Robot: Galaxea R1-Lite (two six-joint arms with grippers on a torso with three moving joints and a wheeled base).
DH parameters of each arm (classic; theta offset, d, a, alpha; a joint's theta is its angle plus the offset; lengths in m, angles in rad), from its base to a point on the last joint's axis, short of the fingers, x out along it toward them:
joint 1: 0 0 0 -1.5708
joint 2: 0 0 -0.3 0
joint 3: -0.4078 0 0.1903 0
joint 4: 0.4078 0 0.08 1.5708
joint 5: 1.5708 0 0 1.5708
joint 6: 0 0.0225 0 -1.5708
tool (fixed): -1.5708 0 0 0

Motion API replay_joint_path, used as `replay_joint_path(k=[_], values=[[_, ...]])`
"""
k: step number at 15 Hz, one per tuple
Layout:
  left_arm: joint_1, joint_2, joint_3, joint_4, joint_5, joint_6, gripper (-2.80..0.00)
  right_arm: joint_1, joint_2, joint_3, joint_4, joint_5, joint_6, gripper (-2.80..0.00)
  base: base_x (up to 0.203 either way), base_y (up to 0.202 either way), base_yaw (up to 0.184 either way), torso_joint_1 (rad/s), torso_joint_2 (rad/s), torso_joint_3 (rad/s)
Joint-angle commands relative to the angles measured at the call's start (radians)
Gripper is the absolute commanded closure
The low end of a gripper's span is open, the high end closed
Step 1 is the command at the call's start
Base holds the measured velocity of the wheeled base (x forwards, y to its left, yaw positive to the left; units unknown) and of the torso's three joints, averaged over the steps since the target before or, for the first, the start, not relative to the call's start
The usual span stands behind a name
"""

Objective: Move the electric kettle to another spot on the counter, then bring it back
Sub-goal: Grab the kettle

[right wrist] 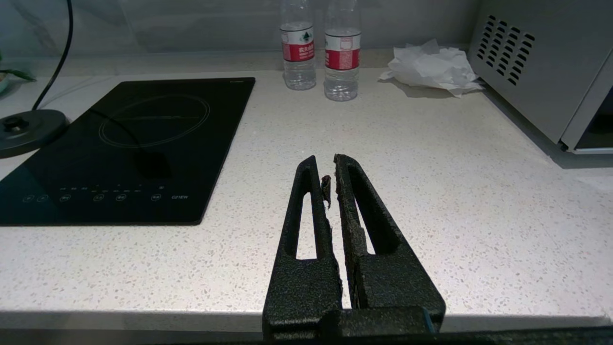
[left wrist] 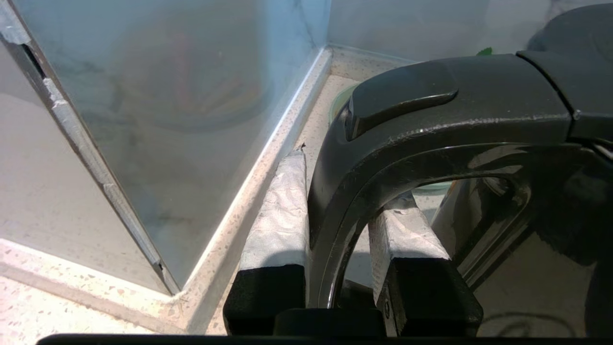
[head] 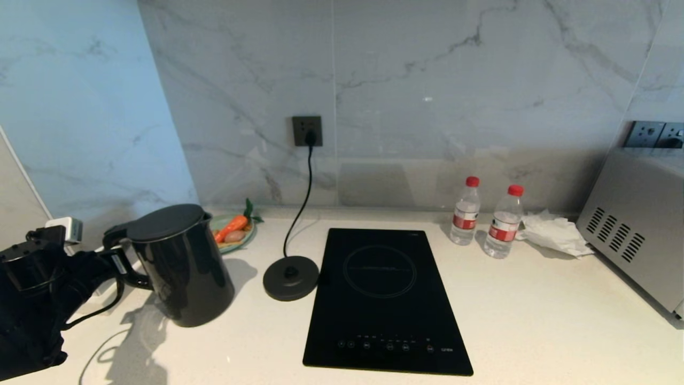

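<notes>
the electric kettle [head: 179, 264] stands upright on the white worktop [head: 534, 321], at its left end near the corner wall, off its round corded base [head: 291, 277], which sits apart to the right beside the black hob [head: 382, 302]. its loop handle [left wrist: 383, 158] points toward the left tool [left wrist: 335, 211], which reaches in from the left edge of the head view. in the left wrist view the two padded fingers [left wrist: 280, 215] sit one on each side of the handle's upright bar, pinching it; the inner pad appears to touch, though the bar hides part of it. behind the kettle lies a green plate [head: 235, 235] with a carrot. the right tool [right wrist: 333, 187] hangs over the worktop's front edge, well apart from the kettle, its fingers pressed together on nothing. two water bottles [head: 483, 216] stand near the back wall.
</notes>
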Motion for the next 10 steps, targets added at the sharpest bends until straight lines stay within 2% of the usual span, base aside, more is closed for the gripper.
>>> replay_joint_path(k=[1, 5, 8, 10], values=[[0.001, -0.035, 0.005, -0.011, -0.001, -0.002, 0.0, 0.0, 0.0, 0.0, 0.0, 0.0, 0.0, 0.0, 0.0, 0.0, 0.0, 0.0, 0.0, 0.0], [-0.006, -0.121, 0.093, -0.011, 0.01, -0.002, 0.0, 0.001, 0.0, 0.0, -0.001, 0.0, 0.0, 0.0, 0.0, 0.0, 0.0, 0.0, 0.0, 0.0], [-0.03, -0.146, 0.154, -0.011, 0.185, 0.0, 0.0, 0.0, 0.0, 0.0, 0.0, 0.0, 0.0, 0.0, 0.0, 0.0, 0.0, 0.0, 0.0, 0.0], [-0.038, -0.142, 0.209, -0.011, 0.205, 0.0, 0.0, 0.0, 0.0, 0.0, -0.001, 0.0, 0.0, 0.0, 0.0, 0.0, 0.0, 0.0, 0.0, 0.0]])
